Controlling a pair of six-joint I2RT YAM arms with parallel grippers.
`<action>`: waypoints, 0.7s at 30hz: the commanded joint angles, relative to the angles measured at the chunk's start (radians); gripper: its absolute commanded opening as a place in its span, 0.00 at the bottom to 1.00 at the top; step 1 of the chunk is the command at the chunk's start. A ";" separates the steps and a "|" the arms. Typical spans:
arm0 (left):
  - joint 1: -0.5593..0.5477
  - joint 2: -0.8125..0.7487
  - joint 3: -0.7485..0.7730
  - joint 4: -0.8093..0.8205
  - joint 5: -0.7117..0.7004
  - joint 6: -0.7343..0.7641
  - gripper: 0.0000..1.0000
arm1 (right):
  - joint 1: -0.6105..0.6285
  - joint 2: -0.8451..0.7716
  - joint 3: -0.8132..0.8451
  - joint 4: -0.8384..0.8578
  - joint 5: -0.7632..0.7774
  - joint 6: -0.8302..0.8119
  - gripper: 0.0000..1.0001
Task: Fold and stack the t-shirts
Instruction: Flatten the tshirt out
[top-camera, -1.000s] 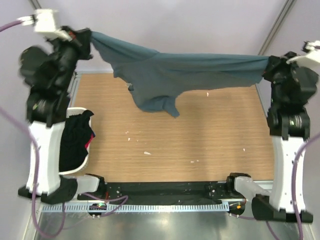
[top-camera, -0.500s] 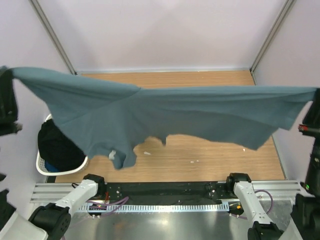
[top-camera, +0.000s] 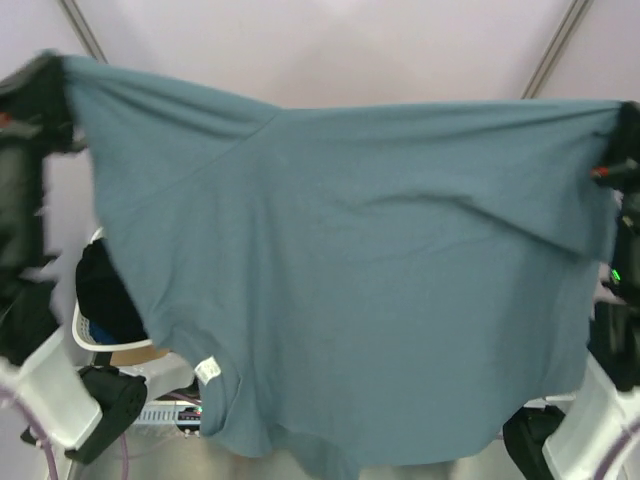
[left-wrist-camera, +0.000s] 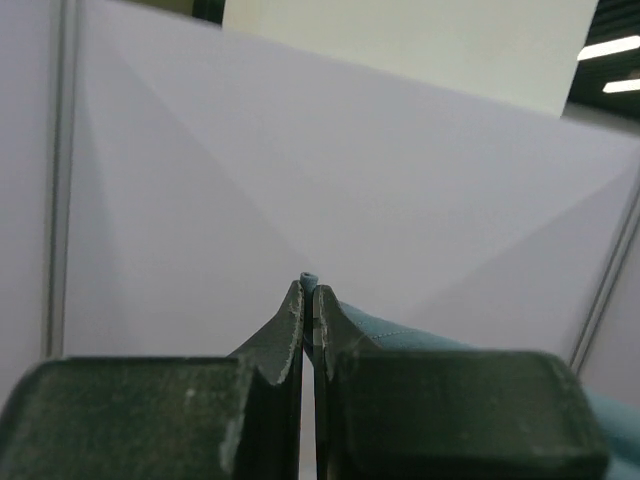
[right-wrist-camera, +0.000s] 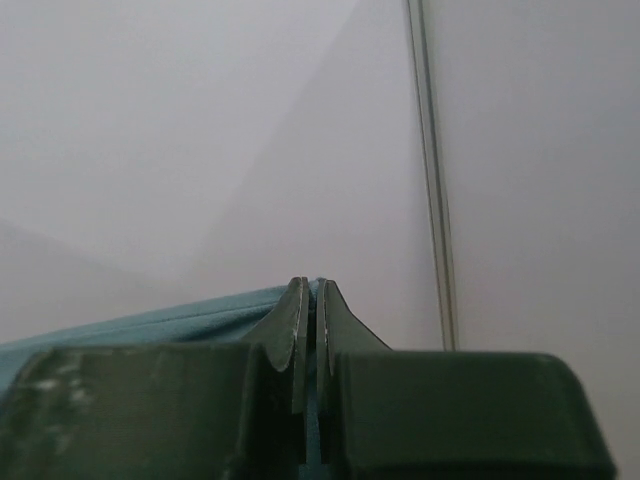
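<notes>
A slate blue-grey t-shirt hangs spread wide in the air between both arms and fills most of the top view. Its small white neck label shows near the lower left. My left gripper is shut on the shirt's upper left corner; in the left wrist view a bit of blue cloth is pinched between the tips. My right gripper is shut on the upper right corner; in the right wrist view the cloth runs off to the left.
A white laundry basket holding dark clothes stands at the left, partly behind the shirt. The table is hidden by the hanging shirt. Pale walls stand behind and at both sides.
Both arms have lifted the shirt higher and toward the camera. It went from bunched above the table to stretched and hanging open, now covering the table.
</notes>
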 joint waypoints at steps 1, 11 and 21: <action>-0.002 0.109 -0.226 -0.016 -0.066 0.037 0.00 | 0.002 0.098 -0.144 -0.003 0.103 -0.059 0.01; -0.001 0.085 -0.959 0.316 0.003 0.010 0.00 | 0.001 0.081 -0.911 0.351 0.155 -0.027 0.01; 0.030 0.436 -1.062 0.460 0.036 -0.003 0.00 | 0.002 0.518 -1.016 0.732 0.138 -0.009 0.01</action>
